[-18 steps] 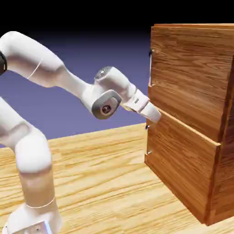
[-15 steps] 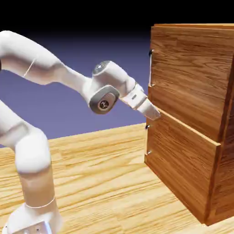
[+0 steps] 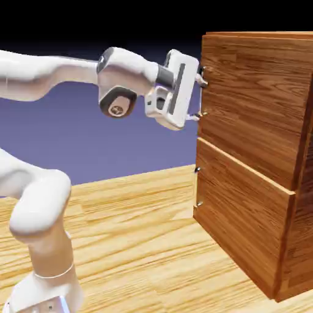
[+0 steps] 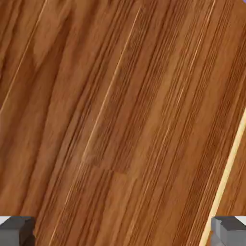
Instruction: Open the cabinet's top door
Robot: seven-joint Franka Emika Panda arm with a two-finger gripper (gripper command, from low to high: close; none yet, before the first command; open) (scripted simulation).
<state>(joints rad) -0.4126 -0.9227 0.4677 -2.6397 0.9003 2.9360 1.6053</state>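
Claw (image 3: 202, 96) gaping wide, gripping nothing | hovering level at top door (image 3: 257, 98) edge | cabinet (image 3: 244, 214) standing shut on bench (image 3: 140, 244)

The table (image 3: 140, 244) is made of light yellow wood with wavy brown lines running across it. It fills the bottom half of the exterior view. Behind it is a plain wall (image 3: 122, 147) with no marks. The wall is soft blue-violet low down and gets darker higher up, until it is black at the top.
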